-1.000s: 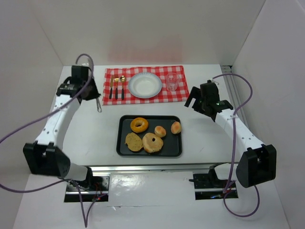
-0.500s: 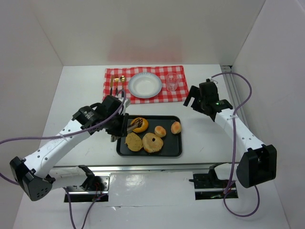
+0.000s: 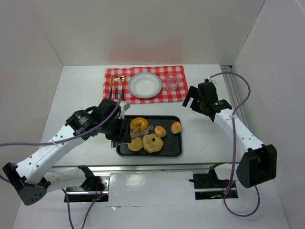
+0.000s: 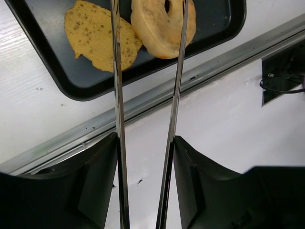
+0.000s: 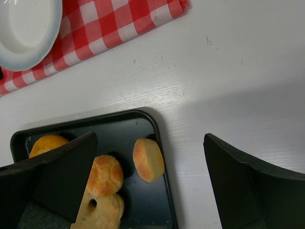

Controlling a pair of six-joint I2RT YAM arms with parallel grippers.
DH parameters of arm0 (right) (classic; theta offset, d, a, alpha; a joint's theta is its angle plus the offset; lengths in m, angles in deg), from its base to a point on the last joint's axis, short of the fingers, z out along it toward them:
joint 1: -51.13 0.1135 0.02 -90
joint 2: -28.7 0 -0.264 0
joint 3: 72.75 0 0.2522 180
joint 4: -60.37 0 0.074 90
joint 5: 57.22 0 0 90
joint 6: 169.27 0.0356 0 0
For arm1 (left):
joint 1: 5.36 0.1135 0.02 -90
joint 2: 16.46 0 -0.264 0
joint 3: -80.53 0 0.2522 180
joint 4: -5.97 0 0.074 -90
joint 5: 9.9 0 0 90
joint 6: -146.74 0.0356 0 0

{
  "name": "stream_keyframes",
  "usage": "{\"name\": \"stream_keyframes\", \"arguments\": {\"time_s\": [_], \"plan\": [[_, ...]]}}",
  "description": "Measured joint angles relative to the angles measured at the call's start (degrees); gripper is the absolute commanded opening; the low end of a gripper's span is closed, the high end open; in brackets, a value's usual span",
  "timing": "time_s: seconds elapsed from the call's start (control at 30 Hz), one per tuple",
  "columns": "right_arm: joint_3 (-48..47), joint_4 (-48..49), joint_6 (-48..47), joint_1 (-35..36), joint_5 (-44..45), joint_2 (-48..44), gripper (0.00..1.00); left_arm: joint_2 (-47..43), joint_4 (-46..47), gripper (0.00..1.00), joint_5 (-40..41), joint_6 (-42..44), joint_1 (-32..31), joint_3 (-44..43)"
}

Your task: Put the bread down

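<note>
Left end effector (image 4: 144,138) grips metal tongs (image 4: 117,86), arms part spread, tips over the black tray (image 3: 174,151). The bread (image 3: 153,142) lies at the tray's near edge beside the flat slice (image 3: 134,142), ring donut (image 3: 139,125) just behind. To do it well, prob. shift so both arms straddle the bagel only, tips low, then squeeze gently. Left wrist view shows one arm crossing the slice and the other over the bagel's edge. Top view can't resolve that, but shows the white plate (image 3: 145,85) on the checked cloth (image 3: 157,71), likely the target. Right end effector (image 5: 148,140) hangs open, empty.
</note>
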Motion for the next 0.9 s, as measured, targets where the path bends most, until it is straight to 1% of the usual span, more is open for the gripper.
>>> {"name": "stream_keyframes", "arguments": {"time_s": [0.4, 0.53, 0.67, 0.9], "plan": [[0.0, 0.0, 0.0, 0.1, 0.0, 0.0, 1.00, -0.4, -1.2, 0.60, -4.9, -0.6, -0.8, 0.2], [0.0, 0.0, 0.0, 0.1, 0.0, 0.0, 1.00, -0.8, -0.5, 0.60, -5.7, -2.4, -1.0, 2.8], [0.0, 0.0, 0.0, 0.1, 0.1, 0.0, 1.00, -1.2, -0.3, 0.60, -5.9, -4.2, -1.0, 4.9], [0.0, 0.0, 0.0, 0.1, 0.2, 0.0, 1.00, -3.4, 0.2, 0.60, -4.0, -7.0, -1.0, 5.5]]}}
